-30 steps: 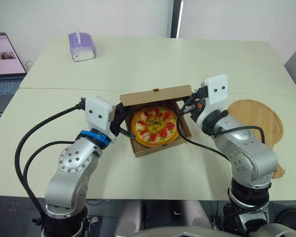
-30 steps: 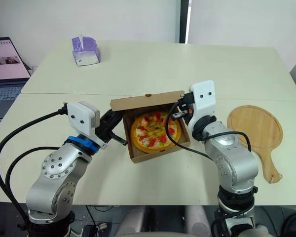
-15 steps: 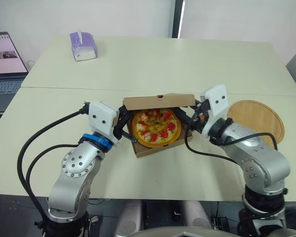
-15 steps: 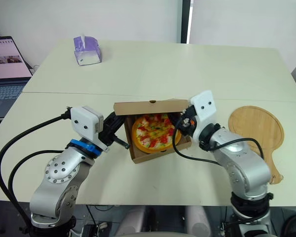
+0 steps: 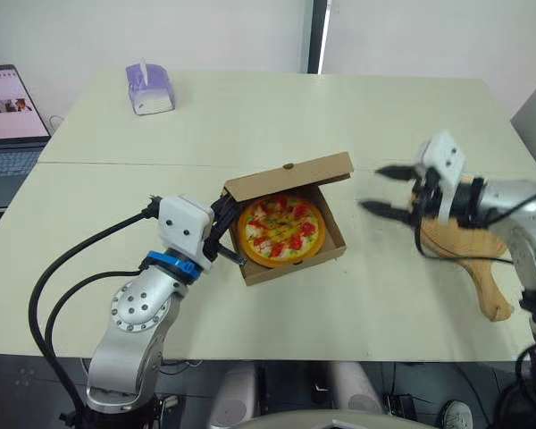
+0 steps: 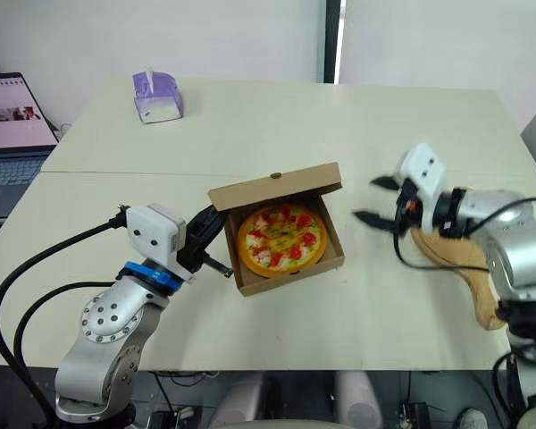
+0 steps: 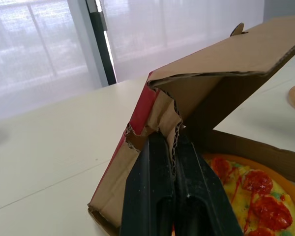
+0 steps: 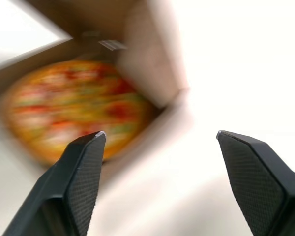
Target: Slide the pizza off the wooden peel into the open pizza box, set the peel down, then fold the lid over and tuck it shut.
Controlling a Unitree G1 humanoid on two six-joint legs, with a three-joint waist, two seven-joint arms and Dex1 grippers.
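The pizza (image 5: 280,229) is lying in the pizza box (image 5: 286,266), which is sitting mid-table (image 5: 250,116) with its lid (image 5: 290,175) standing half raised behind. The left gripper (image 5: 228,237) is pinching the box's left wall. The peel (image 5: 484,288) is lying well to the right, with the right gripper (image 5: 372,188) hanging spread between them. A tissue box (image 5: 148,86) is sitting far back left, beside a laptop (image 5: 7,116).

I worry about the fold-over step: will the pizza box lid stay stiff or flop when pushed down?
Probably stiff: the lid stands half-raised and flat. Likely crushable where pinched: the side flap looks crumpled at the left gripper.
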